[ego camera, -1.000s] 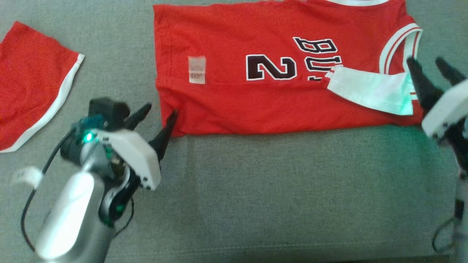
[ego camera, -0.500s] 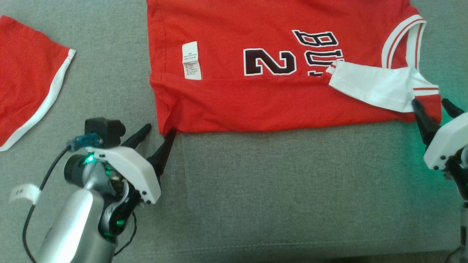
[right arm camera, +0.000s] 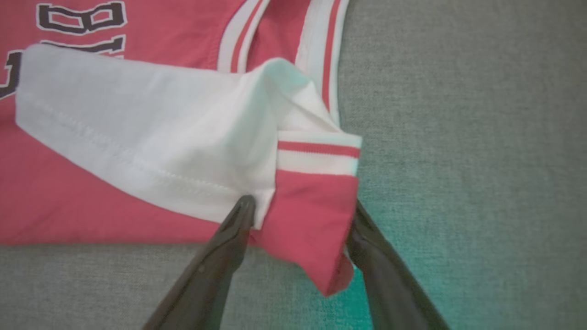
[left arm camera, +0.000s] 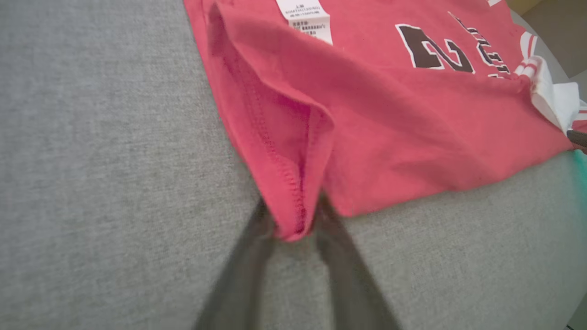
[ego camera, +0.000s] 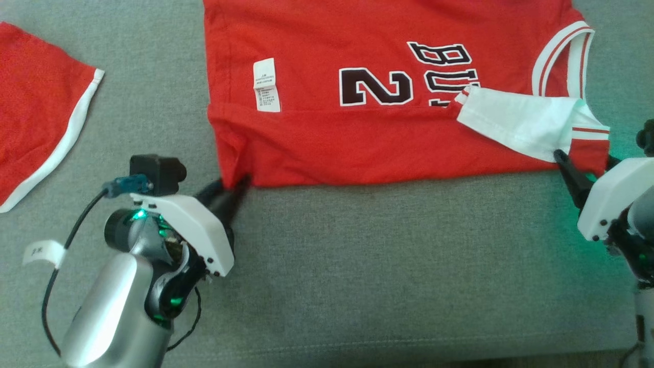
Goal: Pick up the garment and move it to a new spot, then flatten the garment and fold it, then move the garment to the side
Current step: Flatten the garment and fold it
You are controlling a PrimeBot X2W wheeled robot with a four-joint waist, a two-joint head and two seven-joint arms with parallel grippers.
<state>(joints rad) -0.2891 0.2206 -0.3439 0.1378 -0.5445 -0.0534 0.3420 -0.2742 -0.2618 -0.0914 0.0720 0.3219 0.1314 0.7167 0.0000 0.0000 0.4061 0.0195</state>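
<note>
Surface, head view: grey fabric surface (ego camera: 383, 266), red jersey (ego camera: 357, 138) lying folded flat along its far side, plus another red garment (ego camera: 36, 112) way off left.
Left wrist view: left gripper (left arm camera: 294, 204) about half open, fingers (left arm camera: 247, 266) closing on the jersey's hem corner.
Right wrist view: right gripper (right arm camera: 302, 204) spread wide, fingers (right arm camera: 220, 256) just straddling the striped corner, gripping nothing.

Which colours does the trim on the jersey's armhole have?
The trim is white with red stripes; the right wrist view shows it best.

Left fingers (ego camera: 235, 194) half open, right fingers (ego camera: 569, 174) wide.
</note>
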